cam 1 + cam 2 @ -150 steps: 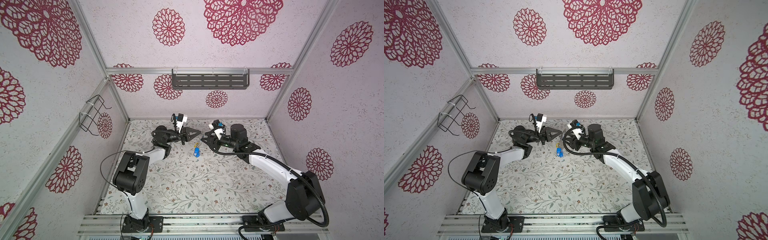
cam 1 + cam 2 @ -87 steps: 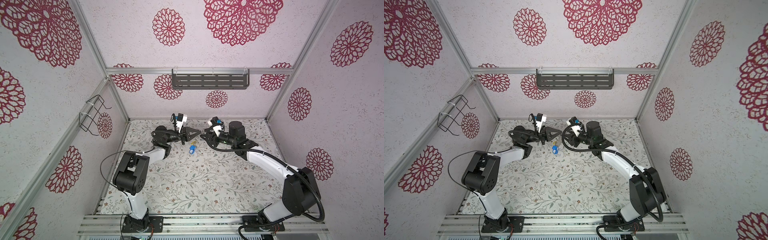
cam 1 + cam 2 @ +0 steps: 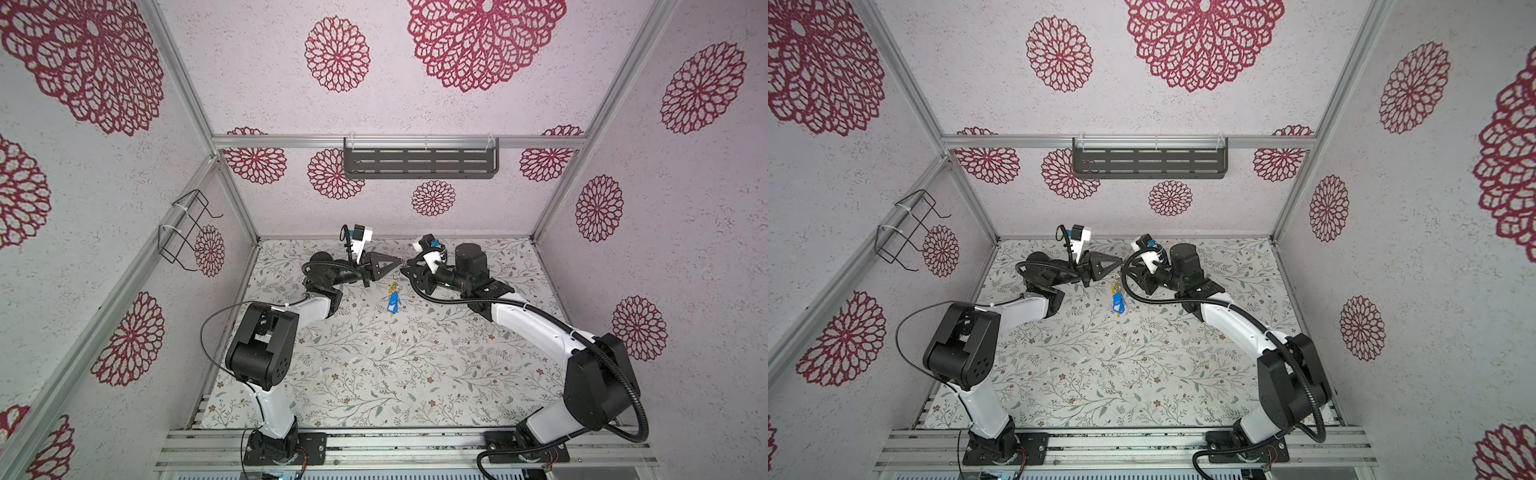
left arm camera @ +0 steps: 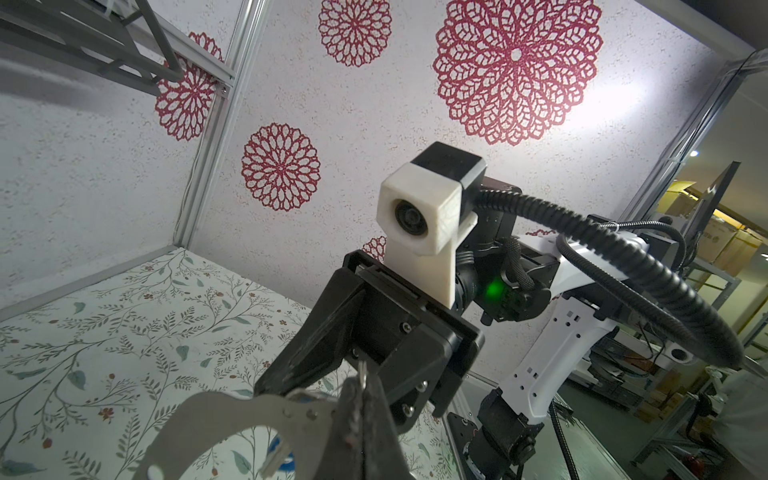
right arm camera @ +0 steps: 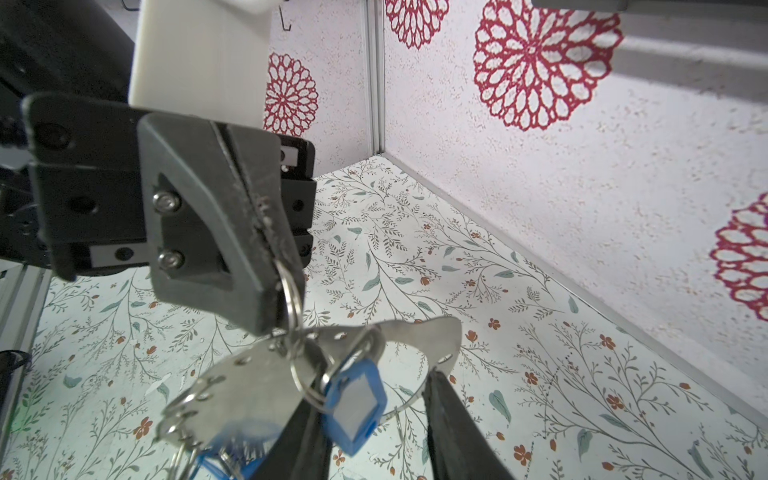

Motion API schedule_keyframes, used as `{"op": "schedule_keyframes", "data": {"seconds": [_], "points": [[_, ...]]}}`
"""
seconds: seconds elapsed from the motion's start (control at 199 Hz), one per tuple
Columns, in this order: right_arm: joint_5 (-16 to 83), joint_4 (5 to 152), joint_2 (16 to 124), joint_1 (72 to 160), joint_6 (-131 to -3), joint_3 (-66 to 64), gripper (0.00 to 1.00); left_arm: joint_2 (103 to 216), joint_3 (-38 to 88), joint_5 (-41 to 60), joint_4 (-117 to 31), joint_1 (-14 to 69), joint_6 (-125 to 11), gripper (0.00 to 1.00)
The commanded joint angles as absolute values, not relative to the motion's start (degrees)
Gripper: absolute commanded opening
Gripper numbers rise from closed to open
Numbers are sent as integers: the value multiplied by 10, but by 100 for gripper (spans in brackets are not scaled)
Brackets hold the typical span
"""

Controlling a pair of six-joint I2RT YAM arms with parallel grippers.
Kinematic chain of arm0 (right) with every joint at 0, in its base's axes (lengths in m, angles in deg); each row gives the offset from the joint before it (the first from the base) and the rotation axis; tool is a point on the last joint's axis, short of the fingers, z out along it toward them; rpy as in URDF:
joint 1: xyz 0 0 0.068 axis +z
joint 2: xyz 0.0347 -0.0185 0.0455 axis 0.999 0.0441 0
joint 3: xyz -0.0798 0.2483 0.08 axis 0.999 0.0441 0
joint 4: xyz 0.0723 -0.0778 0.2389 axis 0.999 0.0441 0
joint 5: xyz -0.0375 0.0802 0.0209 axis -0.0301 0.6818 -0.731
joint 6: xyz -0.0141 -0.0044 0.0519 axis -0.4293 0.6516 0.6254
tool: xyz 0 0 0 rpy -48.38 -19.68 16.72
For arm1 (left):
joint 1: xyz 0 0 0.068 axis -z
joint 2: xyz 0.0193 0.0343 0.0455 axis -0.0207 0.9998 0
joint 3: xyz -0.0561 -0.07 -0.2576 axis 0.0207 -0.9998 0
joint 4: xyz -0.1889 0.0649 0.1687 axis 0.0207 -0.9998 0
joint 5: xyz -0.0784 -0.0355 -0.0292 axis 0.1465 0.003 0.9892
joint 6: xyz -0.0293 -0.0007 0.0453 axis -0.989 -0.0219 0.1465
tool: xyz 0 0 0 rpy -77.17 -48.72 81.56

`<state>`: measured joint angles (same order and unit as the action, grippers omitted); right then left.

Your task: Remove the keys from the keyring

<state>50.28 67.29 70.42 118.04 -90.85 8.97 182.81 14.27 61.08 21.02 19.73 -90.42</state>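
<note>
right wrist view: left fingers [image 5: 199, 216] clench a small ring [image 5: 293, 291], and the keyring [image 5: 257, 382] hangs from it above the worktop [image 5: 498, 332]. right fingers [image 5: 453, 432] stand apart around a blue tag [image 5: 357, 399]; best to close squarely on it before pulling.

No legible txt, labels or nos. anywhere in view

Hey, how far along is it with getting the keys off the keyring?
Done: nothing yet; no key lies loose on the table, and the keys hang bunched from the keyring. In hand: the left gripper is shut on a split ring, holding the keyring aloft; the right gripper has open jaws astride a blue tag. Left: every key.
</note>
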Motion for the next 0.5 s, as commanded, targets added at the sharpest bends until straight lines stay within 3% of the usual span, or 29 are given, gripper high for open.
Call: {"op": "schedule_keyframes", "data": {"seconds": [0.0, 0.317, 0.498], "points": [[489, 661, 704, 1183, -913, 73, 34, 1826, 152, 606, 240, 198, -909, 0], [468, 654, 686, 1188, -912, 95, 20, 1830, 152, 589, 271, 198, -936, 0], [448, 638, 667, 1199, -910, 113, 7, 1839, 130, 478, 341, 205, -985, 0]]}}
